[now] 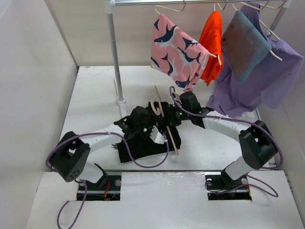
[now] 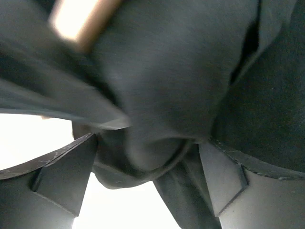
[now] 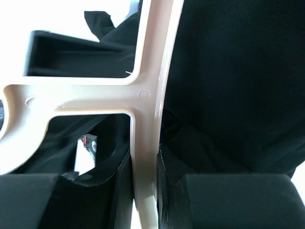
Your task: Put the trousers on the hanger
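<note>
The black trousers (image 1: 138, 147) lie bunched on the table in front of the left arm. In the right wrist view they fill the background (image 3: 228, 71). The pale beige hanger (image 1: 167, 128) slants across them, hook toward the rack. My right gripper (image 1: 177, 114) is shut on the hanger (image 3: 143, 95), its long bar clamped between the jaws (image 3: 144, 162). My left gripper (image 1: 143, 120) is over the cloth. In its wrist view the jaws (image 2: 147, 143) stand wide open with a rounded fold of trousers (image 2: 157, 95) bulging between the fingers. A blurred piece of the hanger (image 2: 81, 21) shows at the top left.
At the back stands a clothes rack on a white pole (image 1: 114, 57). From it hang a pink patterned garment (image 1: 176, 50), an orange one (image 1: 212, 45) and a purple one (image 1: 257, 88) under a blue-grey cloth (image 1: 243, 45). White walls close the left and right sides.
</note>
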{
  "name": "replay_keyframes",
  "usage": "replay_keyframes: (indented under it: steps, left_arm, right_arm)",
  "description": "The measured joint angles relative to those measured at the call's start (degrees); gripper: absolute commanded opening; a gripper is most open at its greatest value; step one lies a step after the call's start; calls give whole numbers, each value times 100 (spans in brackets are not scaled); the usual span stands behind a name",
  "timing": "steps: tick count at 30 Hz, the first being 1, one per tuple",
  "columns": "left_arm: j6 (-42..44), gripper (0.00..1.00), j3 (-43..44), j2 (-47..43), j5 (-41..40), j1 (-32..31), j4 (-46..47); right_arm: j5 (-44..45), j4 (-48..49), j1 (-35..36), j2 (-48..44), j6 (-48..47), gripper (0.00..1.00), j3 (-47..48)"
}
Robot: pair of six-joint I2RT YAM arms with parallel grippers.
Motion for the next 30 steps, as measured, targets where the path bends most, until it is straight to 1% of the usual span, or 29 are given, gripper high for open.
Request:
replay_keyframes:
  steps: [1, 2, 3, 4, 5, 6, 11, 12, 17, 19, 20, 23, 26, 30]
  left_arm:
    - [22, 79, 7, 116, -63, 0, 2]
    - [44, 71, 7, 201, -96, 0, -2]
    - [68, 45, 7, 271, -118, 0, -15]
    - [85, 28, 7, 319, -131, 4, -26]
    - [127, 5, 7, 337, -155, 0, -42]
    - [151, 0, 4, 334, -162, -9, -63]
    - [70, 0, 7, 144, -162, -66, -260]
    - [42, 0, 7, 20, -144, -59, -323]
    - [74, 0, 7, -907, -118, 90, -761]
    - [92, 0, 7, -1263, -118, 184, -951]
    - [92, 0, 7, -1410, -118, 225, -1045]
    - [39, 0, 7, -1663, -120, 321, -1226]
    - [-101, 0, 7, -1698, -118, 393, -1333]
    - [-330, 0, 114, -1740, -70, 428, -1432]
  right_arm:
    - [-7, -2, -15, -13, -2, 0, -11]
    - [-20, 0, -22, -24, -2, 0, -15]
    - [-37, 0, -26, -35, -2, 0, -15]
    - [-52, 2, -26, -50, -2, 0, -17]
    - [-63, 4, -31, -70, -2, 0, -24]
    - [-85, 11, -39, -103, -4, 0, -50]
    - [-153, 31, -229, -367, 72, 3, -262]
    - [-162, 35, -310, -420, 129, 4, -310]
    - [-245, 98, -756, -599, 365, 4, -485]
    - [-188, 136, -949, -634, 422, 2, -562]
    - [-162, 142, -1071, -632, 450, 0, -614]
    - [-105, 149, -1281, -632, 546, 0, -780]
    - [-35, 79, -1327, -632, 603, 0, -859]
    - [179, 61, -1123, -619, 599, 0, -859]
